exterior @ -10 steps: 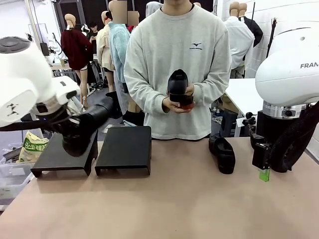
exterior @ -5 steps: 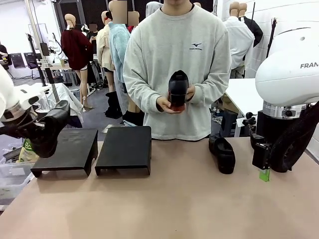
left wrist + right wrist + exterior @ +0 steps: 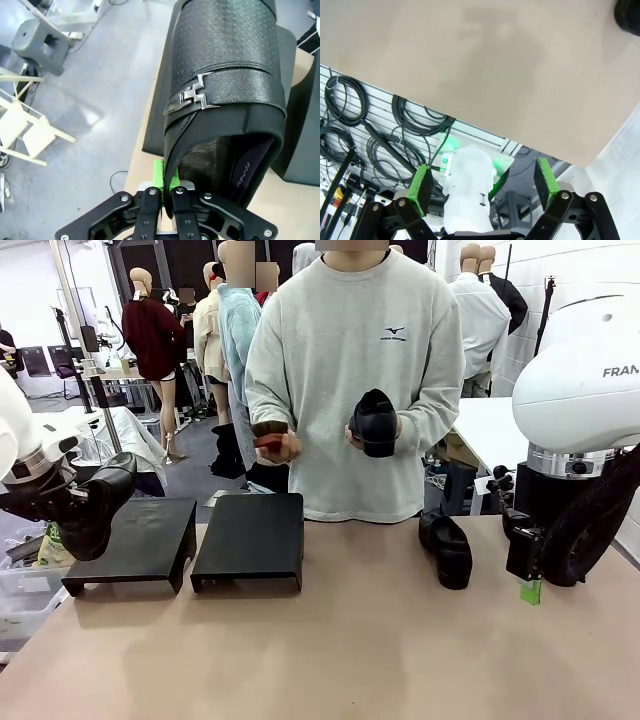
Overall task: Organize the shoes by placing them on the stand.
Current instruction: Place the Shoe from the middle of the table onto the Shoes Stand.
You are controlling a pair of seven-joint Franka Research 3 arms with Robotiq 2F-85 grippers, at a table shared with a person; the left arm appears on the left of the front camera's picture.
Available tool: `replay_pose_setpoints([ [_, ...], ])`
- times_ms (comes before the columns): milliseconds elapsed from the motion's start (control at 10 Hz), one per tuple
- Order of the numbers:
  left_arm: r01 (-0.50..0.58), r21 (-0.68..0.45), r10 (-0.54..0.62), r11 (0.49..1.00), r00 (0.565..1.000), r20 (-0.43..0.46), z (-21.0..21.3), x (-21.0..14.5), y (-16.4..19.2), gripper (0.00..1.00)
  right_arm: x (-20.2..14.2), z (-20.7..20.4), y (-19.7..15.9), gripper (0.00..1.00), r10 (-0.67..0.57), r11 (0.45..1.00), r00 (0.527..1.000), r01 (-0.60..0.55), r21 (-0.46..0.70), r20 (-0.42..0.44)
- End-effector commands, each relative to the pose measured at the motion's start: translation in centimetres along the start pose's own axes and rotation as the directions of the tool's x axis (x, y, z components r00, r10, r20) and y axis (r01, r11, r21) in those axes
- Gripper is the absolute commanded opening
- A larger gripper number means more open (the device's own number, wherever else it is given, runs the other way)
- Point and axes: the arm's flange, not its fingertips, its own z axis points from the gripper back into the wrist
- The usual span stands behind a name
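1. The left end effector [image 3: 166, 176] is pinched narrow on the heel rim of a shoe [image 3: 225, 90]. The shoe hangs from it, clear of any surface.
2. In the front view that shoe [image 3: 98, 502] hangs at the outer left end of the stand [image 3: 250, 530], over the left part of the left unit [image 3: 150, 535]. I cannot tell how high above the top it hangs.
3. The relation that matters is the shoe's long axis. It runs straight out from the fingers, heel at the pads and toe toward the far side. That line is parallel to the gap between the 2 units.
4. The left unit's flat top lies below the shoe and slightly toward the robot's right. The placement probably needs a small shift right, a levelling of the sole, then a descent.
5. The right unit [image 3: 250, 510] carries nothing, and neither does the left.
6. The right end effector [image 3: 482, 185] is spread wide with nothing in it, at the right edge of the tabletop [image 3: 470, 60].
7. A 2nd shoe [image 3: 447, 550] lies on the tabletop between the right unit and the right arm, long axis near to far. The right arm is the nearer one for it.
8. The person [image 3: 345, 350] holds a 3rd shoe [image 3: 375, 422] in the air beyond the far edge, well apart from both end effectors.
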Motion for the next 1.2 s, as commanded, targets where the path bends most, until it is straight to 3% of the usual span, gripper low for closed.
replay_pose_setpoints([
  [0, -0.005, -0.002, 0.005, 1.0, 1.0, 0.007, -0.4, 0.0, 0.6, 0.0, -0.1, -0.1, 0.1, 1.0, -0.001, 1.0, 1.0, 0.001, 0.005, -0.004],
  [200, 0.003, 0.0, -0.003, 1.0, 1.0, -0.003, 0.3, -0.1, -0.2, 0.0, -0.1, -0.1, 0.1, 1.0, -0.001, 1.0, 1.0, 0.001, 0.005, -0.004],
  [500, -0.046, 0.036, 0.042, 0.998, 0.994, 0.105, -3.1, 1.5, -0.2, 0.0, -0.1, -0.1, 0.1, 1.0, -0.001, 1.0, 1.0, 0.001, 0.005, -0.004],
  [600, -0.001, 0.024, -0.003, 1.0, 0.989, 0.145, -4.4, 2.1, 0.3, 0.0, -0.1, -0.1, 0.1, 1.0, -0.001, 1.0, 1.0, 0.001, 0.005, -0.004],
  [800, -0.006, -0.008, 0.007, 1.0, 0.995, 0.101, -6.6, 3.3, 1.0, 0.0, -0.1, -0.1, 0.1, 1.0, -0.001, 1.0, 1.0, 0.001, 0.005, -0.004],
  [1100, 0.007, -0.063, -0.006, 0.998, 1.0, 0.027, -6.5, 4.0, 1.6, 0.0, -0.1, -0.1, 0.1, 1.0, -0.001, 1.0, 1.0, 0.001, 0.005, -0.004],
])
